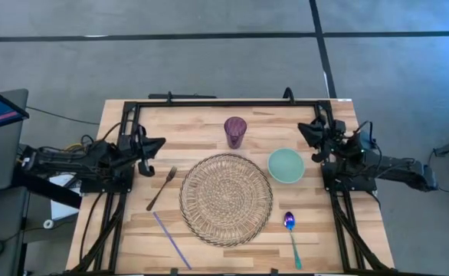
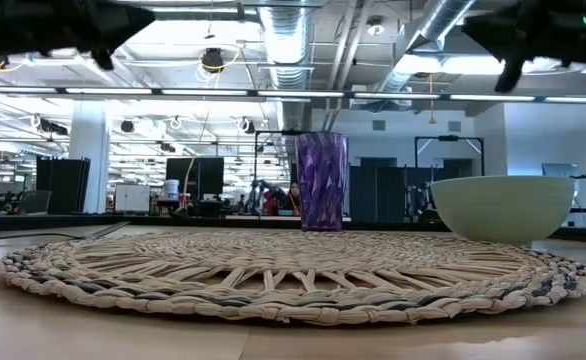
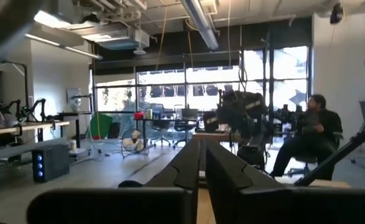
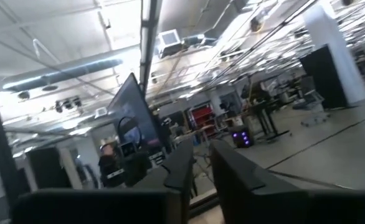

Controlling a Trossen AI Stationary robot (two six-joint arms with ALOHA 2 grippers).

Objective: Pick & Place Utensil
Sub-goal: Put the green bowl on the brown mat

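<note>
A silver fork (image 1: 162, 187) lies flat on the table, left of the round woven placemat (image 1: 225, 198). A spoon (image 1: 290, 234) with a shiny blue bowl and teal handle lies near the placemat's right near side. A thin purple stick (image 1: 171, 240) rests near the front edge. My left gripper (image 1: 157, 146) hovers at the table's left side, shut and holding nothing; its fingers (image 3: 182, 168) point out over the room. My right gripper (image 1: 305, 132) waits at the right side, also shut and holding nothing (image 4: 201, 168).
A purple faceted cup (image 1: 235, 131) (image 2: 322, 182) stands behind the placemat (image 2: 283, 270), and a pale green bowl (image 1: 286, 165) (image 2: 501, 207) sits to its right. A black frame (image 1: 224, 102) runs along the table's far and side edges. A seated person (image 3: 310, 134) shows beyond the table.
</note>
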